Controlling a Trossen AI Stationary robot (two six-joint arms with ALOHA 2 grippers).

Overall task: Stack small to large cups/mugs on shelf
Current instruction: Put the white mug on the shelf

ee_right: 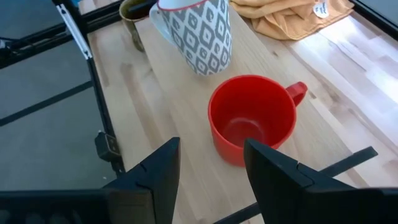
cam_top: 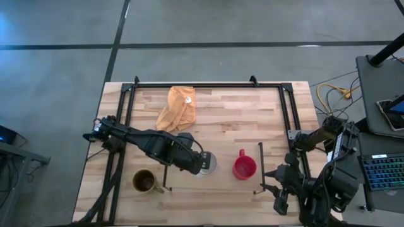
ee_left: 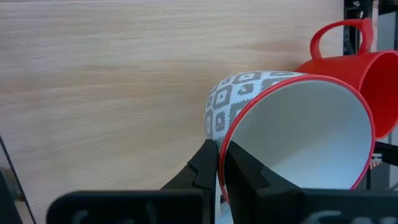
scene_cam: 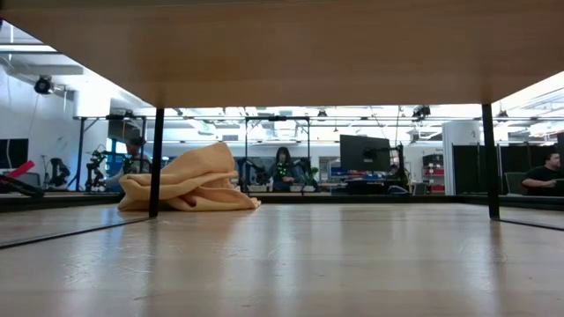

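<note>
You've got the small mug (cam_top: 243, 168) on the shelf (cam_top: 208, 135) just right of the mid mug (cam_top: 207, 162), big mug (cam_top: 144, 181) further left nr the front edge, cloth (cam_top: 178, 108) behind them.

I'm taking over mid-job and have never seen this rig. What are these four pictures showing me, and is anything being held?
Two robot arms work at a wooden table. The overhead picture shows everything; one camera sits at table level; one rides on each wrist. The left tool is shut on the rim of the white patterned mug, holding it tilted beside the red mug. The right tool waits open near the red mug. The brown mug stands near the left edge, and a yellow cloth lies at the back. The table-level camera sees only the cloth under the shelf board.
</note>
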